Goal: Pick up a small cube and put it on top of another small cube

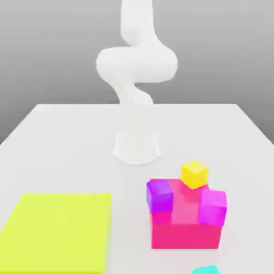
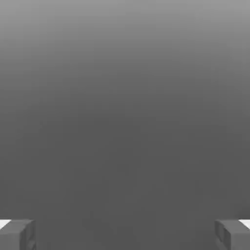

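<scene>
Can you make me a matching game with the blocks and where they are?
Things:
1. yellow cube
2. cyan cube
3. flat yellow block
4. purple cube

Places:
A. at the exterior view's bottom edge, on the table
B. at the exterior view's left, on the table
C. on the pink block's top, at its back edge
D. at the pink block's upper left corner

Pairs: 1-C, 2-A, 3-B, 4-D

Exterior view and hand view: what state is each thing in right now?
Hand: open, holding nothing.
Cyan cube: on the table, apart from the stack.
Yellow cube: resting on the pink block.
Purple cube: on the pink block.
Magenta cube: on the pink block.
</scene>
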